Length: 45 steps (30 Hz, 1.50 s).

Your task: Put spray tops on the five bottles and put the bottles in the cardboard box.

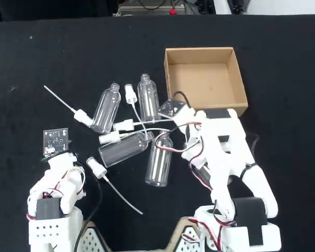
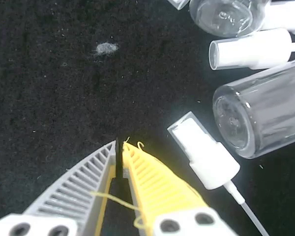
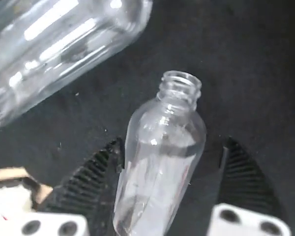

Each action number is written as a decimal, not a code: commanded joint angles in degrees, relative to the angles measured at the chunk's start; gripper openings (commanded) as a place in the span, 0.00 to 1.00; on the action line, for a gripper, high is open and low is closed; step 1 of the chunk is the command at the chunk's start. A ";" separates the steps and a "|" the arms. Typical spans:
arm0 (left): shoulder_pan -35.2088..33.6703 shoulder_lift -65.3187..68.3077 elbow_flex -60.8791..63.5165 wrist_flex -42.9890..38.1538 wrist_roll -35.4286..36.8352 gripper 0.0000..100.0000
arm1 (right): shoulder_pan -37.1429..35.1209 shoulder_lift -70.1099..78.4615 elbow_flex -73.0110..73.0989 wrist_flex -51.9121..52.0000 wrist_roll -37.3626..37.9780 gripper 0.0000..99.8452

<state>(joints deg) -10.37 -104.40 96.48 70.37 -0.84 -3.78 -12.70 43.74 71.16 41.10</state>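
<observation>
Several clear bottles without tops lie on the black table, among them one (image 1: 107,107), another (image 1: 148,98) and a third (image 1: 123,148). My right gripper (image 3: 172,143) is open with its fingers on either side of a further lying bottle (image 3: 162,147) (image 1: 159,161), whose open neck points away from the wrist. White spray tops with long tubes lie scattered among the bottles (image 1: 123,125). One spray top (image 2: 206,152) (image 1: 97,168) lies just beside my left gripper (image 2: 119,145) (image 1: 73,160), which is shut and holds nothing. The cardboard box (image 1: 169,79) stands empty at the back.
A spray top (image 1: 81,116) with its tube pointing to the back left lies left of the bottles. Another top (image 2: 255,49) and two bottle bases (image 2: 265,113) lie beyond the left gripper. Bare black cloth stretches along the left side and the far back.
</observation>
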 commanded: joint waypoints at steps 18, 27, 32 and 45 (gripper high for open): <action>0.40 0.09 0.92 0.35 -0.09 0.03 | -0.97 -3.12 9.71 -14.07 -20.75 0.26; 0.40 0.09 0.92 0.35 -0.09 0.03 | 0.26 -3.21 -1.36 -6.42 -21.45 0.05; 0.40 0.09 0.92 0.35 -0.09 0.03 | 1.14 -3.21 -16.57 7.56 -21.36 0.06; 0.40 0.09 0.92 0.35 -0.09 0.03 | -1.67 -36.44 -15.16 13.54 -23.47 0.06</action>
<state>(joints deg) -10.37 -104.40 96.48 70.37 -0.84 -3.52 -40.75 28.26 84.35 18.15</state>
